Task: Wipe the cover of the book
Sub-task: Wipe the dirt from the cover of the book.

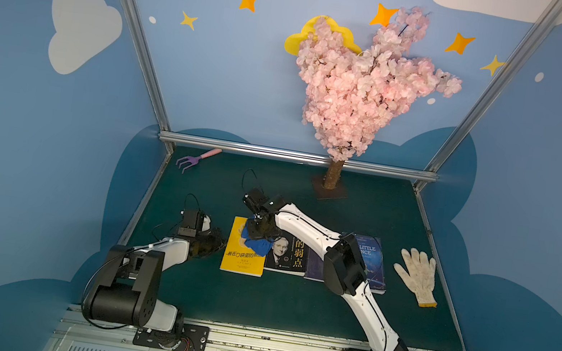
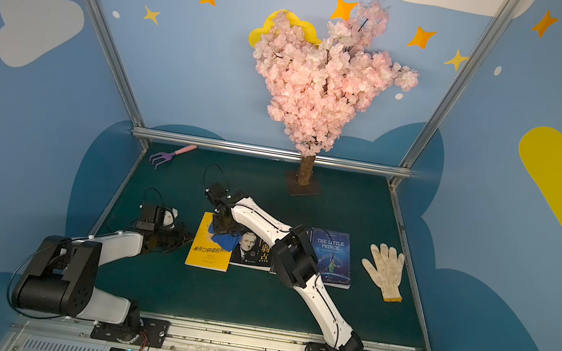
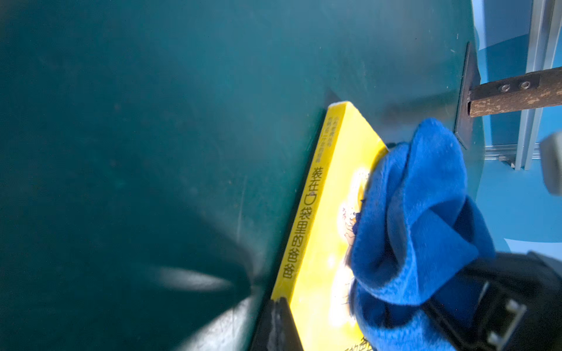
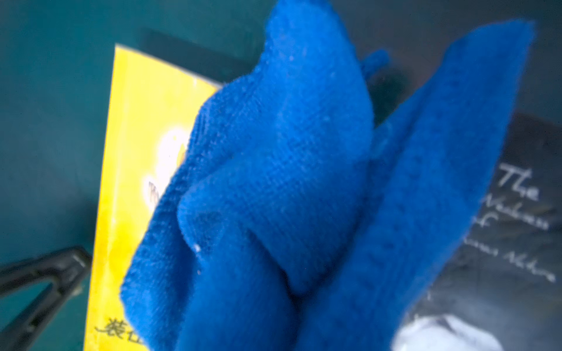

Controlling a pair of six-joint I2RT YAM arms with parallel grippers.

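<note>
Our right arm stretches across the bench, elbow raised; the right hand points down, clamped on a blue cloth resting on the yellow book lying flat mid-bench. Our left arm is folded low, the left hand closed and empty, tips at the book's left edge

Pink blossom tree stands at back of dark green tabletop, trunk on a small brown base plate. Behind tree: light blue back wall w/ orange stars, white dots, and a yellow cloud partly hidden by blossoms. Alu rail runs along wall foot just behind trunk. Slanted alu posts rise either side of tree. Dark blue cloud shapes sit low on walls. White cloud on side wall, well apart from tree. Light even, soft.
</note>
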